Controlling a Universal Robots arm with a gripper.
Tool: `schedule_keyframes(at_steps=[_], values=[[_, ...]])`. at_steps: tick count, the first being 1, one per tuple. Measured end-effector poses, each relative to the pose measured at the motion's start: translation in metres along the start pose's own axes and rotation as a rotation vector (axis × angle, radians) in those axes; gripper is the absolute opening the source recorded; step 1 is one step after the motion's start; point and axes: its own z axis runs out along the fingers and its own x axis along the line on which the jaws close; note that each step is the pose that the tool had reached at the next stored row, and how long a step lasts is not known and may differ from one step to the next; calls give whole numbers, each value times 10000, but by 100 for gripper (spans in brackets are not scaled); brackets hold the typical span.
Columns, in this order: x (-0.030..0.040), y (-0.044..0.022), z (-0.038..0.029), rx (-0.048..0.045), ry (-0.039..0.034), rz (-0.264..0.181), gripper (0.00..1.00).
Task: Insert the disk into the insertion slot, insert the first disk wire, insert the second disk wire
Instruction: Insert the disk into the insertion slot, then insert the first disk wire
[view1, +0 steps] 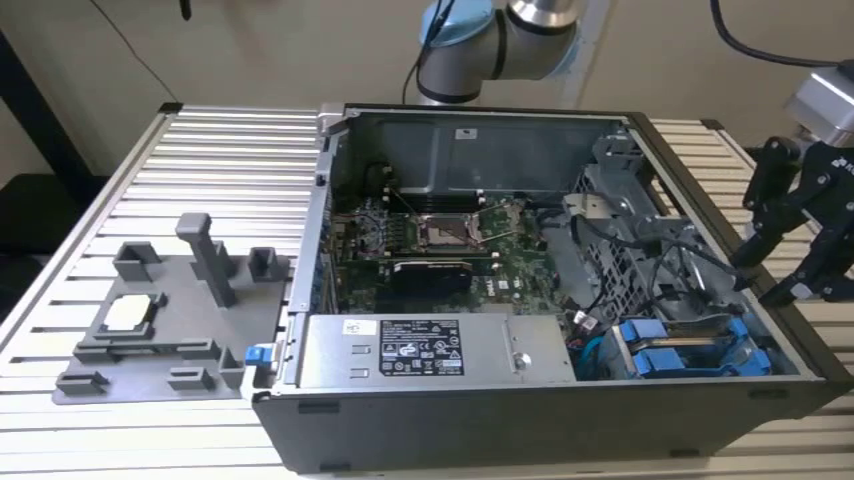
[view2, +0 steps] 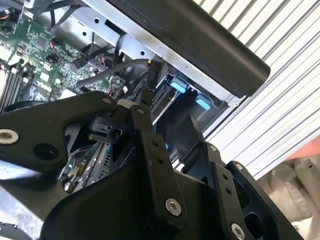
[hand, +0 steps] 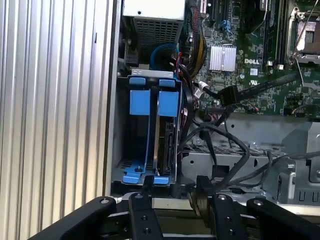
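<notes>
Just outside the computer case's (view1: 561, 425) side wall, the claw (view1: 774, 272) hangs released, its two black fingers spread with nothing between them. From the exterior view the blue carrier handles (view1: 667, 355) sit below the claw, inside the case, but the drive body itself cannot be made out there. The first wrist view looks down into the drive cage (hand: 120, 130) straight ahead of the fingertips. There the disk (hand: 168, 145) stands on edge in its blue frame, seated in the slot, just beside a second blue carrier (hand: 140, 102). Beyond the cage from the claw, a black plug (hand: 227, 94) on its cable lies over the green motherboard (hand: 260, 45). In the second wrist view a dark cable (view2: 149, 80) passes close to one finger. The grey fixture (view1: 160, 320) lies well apart from the claw.
</notes>
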Motion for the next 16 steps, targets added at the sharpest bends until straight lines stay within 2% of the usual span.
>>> schedule_keyframes(at_steps=[3,8,13,16], values=[[-50,-22,5,0,3,-27,47],[-88,-31,24,42,25,-256,47],[-123,-37,63,301,63,-569,47],[-153,-47,81,352,73,-658,47]])
